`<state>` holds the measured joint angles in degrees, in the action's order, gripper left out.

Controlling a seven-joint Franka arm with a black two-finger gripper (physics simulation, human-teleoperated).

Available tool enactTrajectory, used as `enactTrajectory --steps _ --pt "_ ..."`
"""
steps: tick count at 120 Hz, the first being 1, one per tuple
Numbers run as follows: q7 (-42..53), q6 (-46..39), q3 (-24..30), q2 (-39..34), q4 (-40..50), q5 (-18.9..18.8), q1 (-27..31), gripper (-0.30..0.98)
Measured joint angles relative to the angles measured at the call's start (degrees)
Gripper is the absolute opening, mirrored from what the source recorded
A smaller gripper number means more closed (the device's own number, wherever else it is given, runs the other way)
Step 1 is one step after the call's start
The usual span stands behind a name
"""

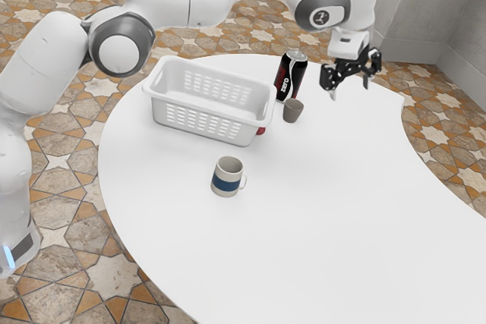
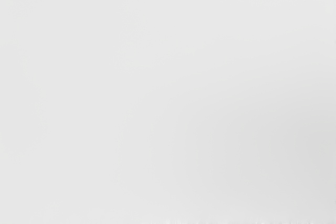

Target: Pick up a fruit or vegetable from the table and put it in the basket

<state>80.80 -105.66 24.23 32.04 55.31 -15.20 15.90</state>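
My gripper (image 1: 349, 90) hangs over the far part of the table, its two fingers apart with nothing between them. The white basket (image 1: 209, 103) stands toward the exterior view's left, and no contents show in the part of its inside that I can see. A small red thing (image 1: 260, 130) peeks out beside the basket's right-hand end in the exterior view, mostly hidden by it; I cannot tell whether it is a fruit or vegetable. Below my hand, the wrist view has pale, bare tabletop (image 2: 157, 98) with a soft shadow.
A black Zero can (image 1: 290, 77) stands between basket and gripper, with a small brown cup (image 1: 292, 111) close by it. A white mug with a blue band (image 1: 228, 177) sits nearer the exterior camera. The round white table (image 1: 326, 225) curves around them.
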Motion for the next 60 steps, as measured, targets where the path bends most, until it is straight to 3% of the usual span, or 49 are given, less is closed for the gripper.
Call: enactTrajectory --steps 45,60 --pt "0.7 1.3 -0.1 0.0 0.2 0.0 2.7 0.68" --pt "-2.3 2.1 -4.9 -0.1 0.2 0.2 2.8 0.68"
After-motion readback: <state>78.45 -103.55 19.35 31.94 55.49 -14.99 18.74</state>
